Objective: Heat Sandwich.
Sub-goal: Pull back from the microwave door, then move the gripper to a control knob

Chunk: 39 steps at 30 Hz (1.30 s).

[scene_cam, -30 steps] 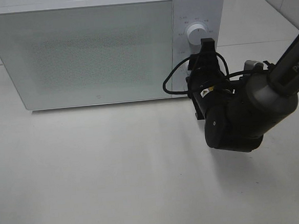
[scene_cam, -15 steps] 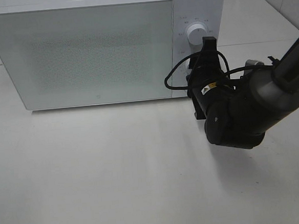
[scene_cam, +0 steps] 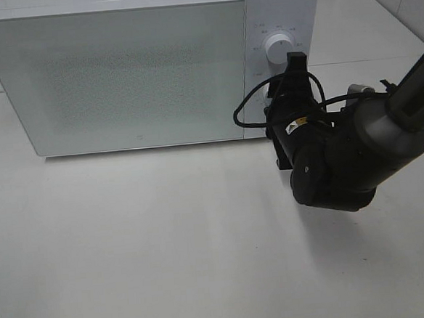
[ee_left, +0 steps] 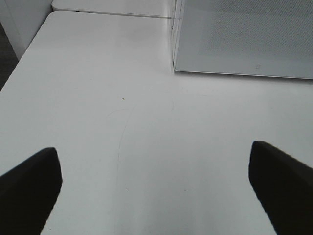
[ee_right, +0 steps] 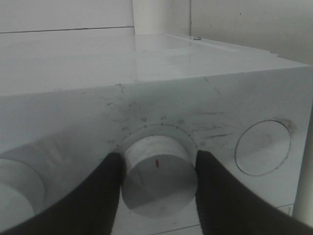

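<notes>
The sandwich is out of view. The white microwave (scene_cam: 118, 71) stands at the back of the table with its door shut. My right gripper (scene_cam: 294, 60) reaches to its control panel, just below the upper dial (scene_cam: 278, 47). In the right wrist view the right gripper (ee_right: 157, 169) is shut on a round white knob (ee_right: 159, 183), one dark finger (ee_right: 105, 191) pressed on each side. The knob's red mark points at the scale printed around it. My left gripper (ee_left: 154, 156) hangs open over bare table (ee_left: 146, 122), nothing between its fingers; it does not show in the exterior view.
A flat round button (ee_right: 261, 147) sits beside the held knob on the panel. A black cable (scene_cam: 242, 117) loops from the right wrist in front of the microwave. The microwave's front corner (ee_left: 175, 68) shows in the left wrist view.
The right wrist has rolled slightly at the knob and its body has shifted a little. The microwave door stays shut.
</notes>
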Each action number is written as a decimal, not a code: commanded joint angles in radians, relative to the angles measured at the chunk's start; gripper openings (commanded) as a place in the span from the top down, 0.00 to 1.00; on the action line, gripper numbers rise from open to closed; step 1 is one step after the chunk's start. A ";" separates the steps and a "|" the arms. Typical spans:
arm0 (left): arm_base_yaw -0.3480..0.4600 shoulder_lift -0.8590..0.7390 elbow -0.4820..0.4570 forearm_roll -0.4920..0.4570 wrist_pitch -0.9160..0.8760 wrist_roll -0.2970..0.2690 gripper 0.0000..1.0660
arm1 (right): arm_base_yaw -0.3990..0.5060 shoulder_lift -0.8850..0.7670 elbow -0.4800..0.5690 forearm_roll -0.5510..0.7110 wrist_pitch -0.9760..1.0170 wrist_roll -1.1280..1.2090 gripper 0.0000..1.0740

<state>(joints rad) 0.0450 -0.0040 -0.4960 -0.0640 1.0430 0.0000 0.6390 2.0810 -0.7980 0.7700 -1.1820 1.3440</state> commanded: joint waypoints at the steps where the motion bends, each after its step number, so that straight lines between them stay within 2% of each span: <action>1: 0.001 -0.025 0.003 -0.004 -0.012 0.000 0.08 | -0.003 -0.028 -0.031 -0.093 -0.089 -0.036 0.58; 3: 0.001 -0.025 0.003 -0.004 -0.012 0.000 0.08 | -0.003 -0.028 -0.031 -0.087 -0.089 -0.050 0.54; 5: 0.001 -0.025 0.003 -0.004 -0.012 0.000 0.08 | -0.003 -0.028 -0.031 -0.080 -0.085 -0.082 0.43; 7: 0.001 -0.025 0.003 -0.004 -0.012 0.000 0.08 | -0.003 -0.028 -0.031 -0.079 -0.077 -0.100 0.36; 8: 0.001 -0.025 0.003 -0.004 -0.012 0.000 0.08 | -0.003 -0.028 -0.031 -0.079 -0.077 -0.100 0.36; 10: 0.001 -0.025 0.003 -0.004 -0.012 0.000 0.08 | -0.003 -0.028 -0.031 -0.073 -0.067 -0.113 0.27; 11: 0.001 -0.025 0.003 -0.004 -0.012 0.000 0.08 | -0.003 -0.028 -0.031 -0.073 -0.066 -0.114 0.26; 28: 0.001 -0.025 0.003 -0.004 -0.012 0.000 0.08 | -0.003 -0.033 -0.011 -0.081 -0.028 -0.162 0.29; 39: 0.001 -0.025 0.003 -0.004 -0.012 0.000 0.08 | -0.003 -0.148 0.118 -0.144 0.134 -0.308 0.29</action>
<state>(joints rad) 0.0450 -0.0040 -0.4960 -0.0640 1.0430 0.0000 0.6410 1.9600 -0.6920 0.6500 -1.0770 1.0900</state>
